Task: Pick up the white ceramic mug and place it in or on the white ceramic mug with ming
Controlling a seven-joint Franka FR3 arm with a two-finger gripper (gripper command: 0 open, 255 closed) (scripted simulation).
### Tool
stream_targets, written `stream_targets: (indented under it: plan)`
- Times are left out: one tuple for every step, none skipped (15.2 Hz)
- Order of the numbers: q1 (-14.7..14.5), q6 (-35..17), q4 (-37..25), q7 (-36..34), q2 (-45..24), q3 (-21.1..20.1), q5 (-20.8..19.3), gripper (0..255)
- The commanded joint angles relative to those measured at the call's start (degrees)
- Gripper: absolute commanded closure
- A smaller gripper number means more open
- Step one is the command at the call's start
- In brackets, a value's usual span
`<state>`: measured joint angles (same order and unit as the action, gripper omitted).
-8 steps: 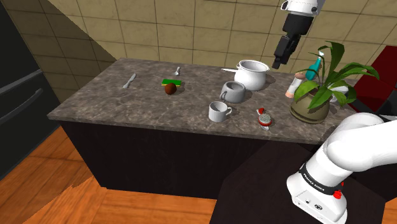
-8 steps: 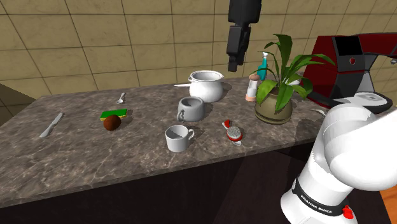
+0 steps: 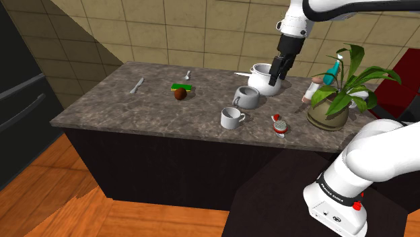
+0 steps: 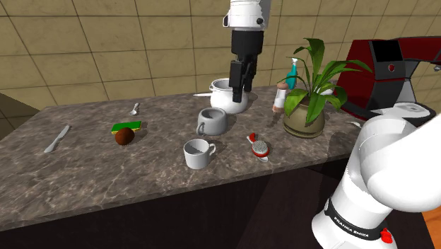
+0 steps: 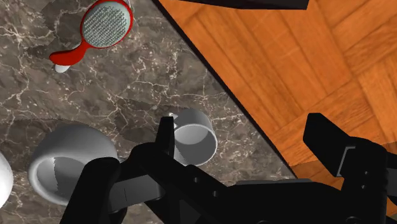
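Jaws released, empty, in the air by the pot [image 3: 259, 81], white mug [image 3: 232, 119] upright on the worktop [image 3: 134, 111] near its front edge, grey mug [image 3: 247, 97] just behind it, red brush [image 3: 279, 125] beside them.

The spread claw [image 5: 242, 124] hangs above a white mug [image 5: 194, 135], a grey mug [image 5: 67, 162] and a red brush [image 5: 102, 25].

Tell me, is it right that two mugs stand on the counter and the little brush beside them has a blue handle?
Not quite. The brush has a red handle, not blue, and the wrist view shows this plainly. The rest is right: the white mug and the grey mug both stand on the counter, with the brush beside them.
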<state>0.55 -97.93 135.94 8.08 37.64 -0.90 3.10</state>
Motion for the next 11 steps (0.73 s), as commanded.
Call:
stream_targets:
  plan:
    - [-0.25,-4.19,1.01,-0.87,-3.08,-1.02,0.12,0]
    - [-0.33,-6.1,1.43,-1.24,-4.58,-1.44,0.08,0]
    - [-0.4,-7.99,1.77,-1.6,-6.16,-1.85,0.03,0]
    - [-0.45,-9.87,2.02,-1.98,-7.8,-2.27,-0.04,0]
    - [-0.5,-11.73,2.19,-2.38,-9.51,-2.67,-0.15,0]
    - [-0.53,-13.57,2.29,-2.79,-11.28,-3.08,-0.28,0]
    - [-0.57,-15.38,2.29,-3.22,-13.11,-3.47,-0.45,0]
    - [-0.59,-17.16,2.22,-3.66,-15.0,-3.86,-0.65,0]
    - [-0.59,-18.9,2.06,-4.13,-16.93,-4.24,-0.9,0]
    - [-0.59,-20.61,1.82,-4.63,-18.92,-4.61,-1.19,0]
    - [-0.58,-22.27,1.5,-5.14,-20.95,-4.97,-1.52,0]
